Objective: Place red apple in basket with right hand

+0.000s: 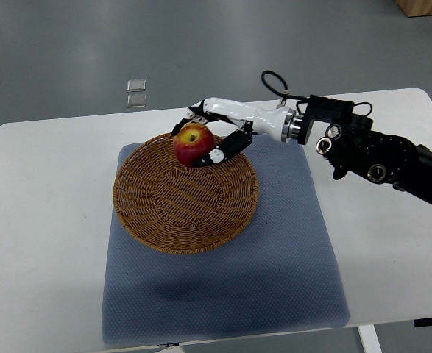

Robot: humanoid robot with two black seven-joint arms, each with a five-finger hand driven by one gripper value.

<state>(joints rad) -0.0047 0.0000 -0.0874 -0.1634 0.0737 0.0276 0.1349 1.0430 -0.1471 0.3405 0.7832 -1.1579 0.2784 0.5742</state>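
Observation:
A red apple (193,144) with a yellow patch is held over the far rim of a round wicker basket (179,209). My right hand (204,132), white with black fingertips, is shut on the apple: fingers curl over its far side and the thumb (227,148) presses its near right side. The right arm comes in from the right edge across the table. Whether the apple touches the basket cannot be told. The left arm is out of view.
The basket lies on a blue-grey mat (274,272) on a white table (39,220). Two small clear squares (135,93) lie on the grey floor beyond the table's far edge.

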